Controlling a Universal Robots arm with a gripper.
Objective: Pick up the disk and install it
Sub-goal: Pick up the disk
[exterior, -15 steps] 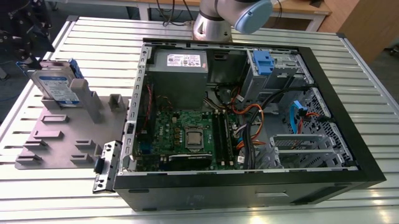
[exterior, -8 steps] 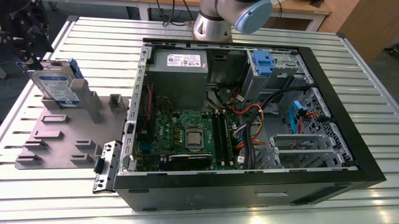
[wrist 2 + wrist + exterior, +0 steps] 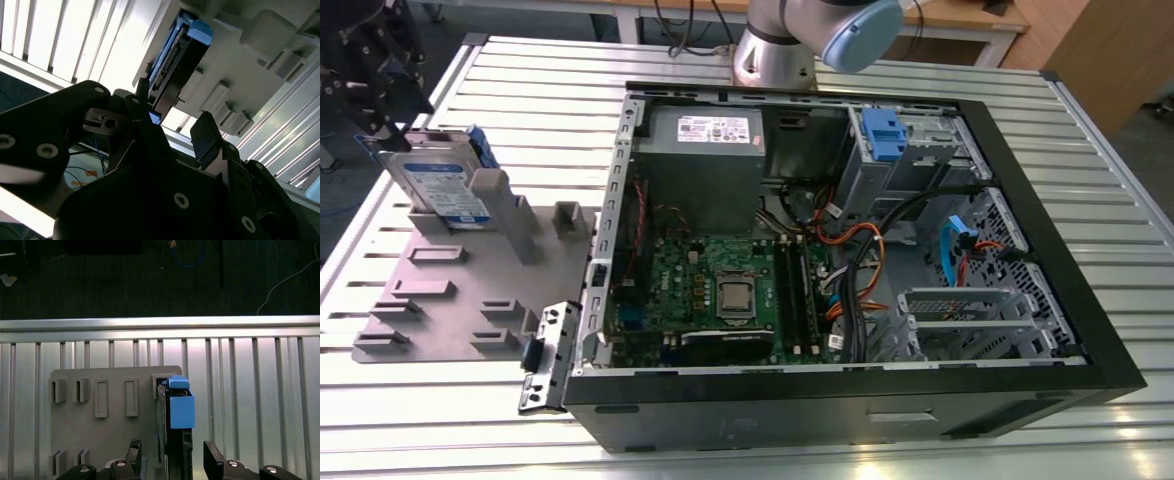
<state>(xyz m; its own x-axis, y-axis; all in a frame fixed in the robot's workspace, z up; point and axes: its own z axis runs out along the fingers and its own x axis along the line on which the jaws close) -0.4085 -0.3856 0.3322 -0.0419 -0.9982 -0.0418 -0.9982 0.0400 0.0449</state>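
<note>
Hovers with claw (image 3: 172, 446) partly open and empty, jaws flanking without touching the disk (image 3: 176, 412), standing on edge in the grey rack (image 3: 100, 440) straight ahead, long edge along the gap.

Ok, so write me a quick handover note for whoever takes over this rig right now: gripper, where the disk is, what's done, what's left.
Gripper: open, straddling the disk, not closed on it.
Disk: standing on edge in the grey holder plate, outside the open computer case, on the exterior view's left of it.
Done: the gripper is lined up around the disk.
Left: the disk is not yet gripped or lifted, and not yet installed in the case.
</note>
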